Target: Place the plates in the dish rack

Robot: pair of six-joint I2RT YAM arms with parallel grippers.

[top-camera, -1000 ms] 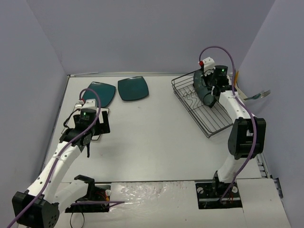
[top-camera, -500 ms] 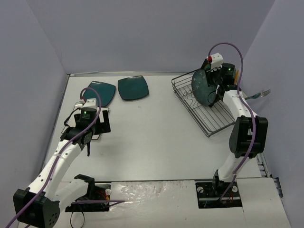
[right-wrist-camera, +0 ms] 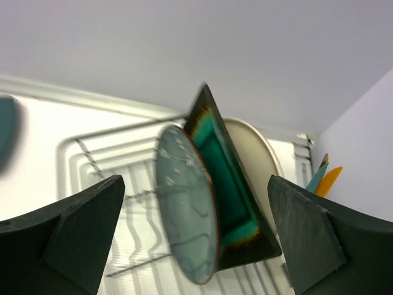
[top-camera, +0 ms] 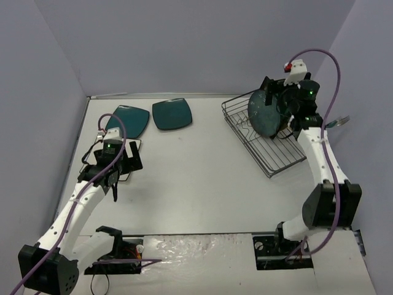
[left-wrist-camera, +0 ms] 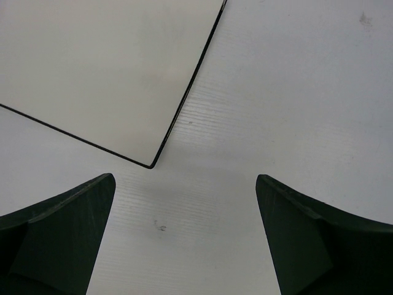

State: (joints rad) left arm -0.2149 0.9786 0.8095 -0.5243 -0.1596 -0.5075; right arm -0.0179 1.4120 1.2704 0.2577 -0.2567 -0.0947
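HALFWAY MARK: three of six plates stand on edge in the dish rack (top-camera: pixel 276 153) at the far right of the table (top-camera: pixel 196 184). The blue-grey round plate (right-wrist-camera: pixel 187 227) is in front, w/ the brown-rimmed teal square plate (right-wrist-camera: pixel 224 178) just behind it and the cream round plate (right-wrist-camera: pixel 261 153) at the back. All are packed close; can't tell if they touch. Orange and teal utensils (right-wrist-camera: pixel 326 175) poke up at the rack's right side.

Left to load, judging by the layout, are two dark teal square plates (top-camera: pixel 171 114), flat and side by side at far left. The white square plate (left-wrist-camera: pixel 92 74) also lies flat, nearer on the left.

R gripper (right-wrist-camera: pixel 195 209) is at the rack, its fingers (right-wrist-camera: pixel 67 239) spread wide up above and back from the plates. It holds nothing and makes no contact visible in the wrist view.

L gripper (left-wrist-camera: pixel 184 239) hangs low over the table, its fingers (left-wrist-camera: pixel 55 239) spread as wide and empty. The white plate's corner sits just ahead of the gap btwn them, untouched as far as the wrist view shows.
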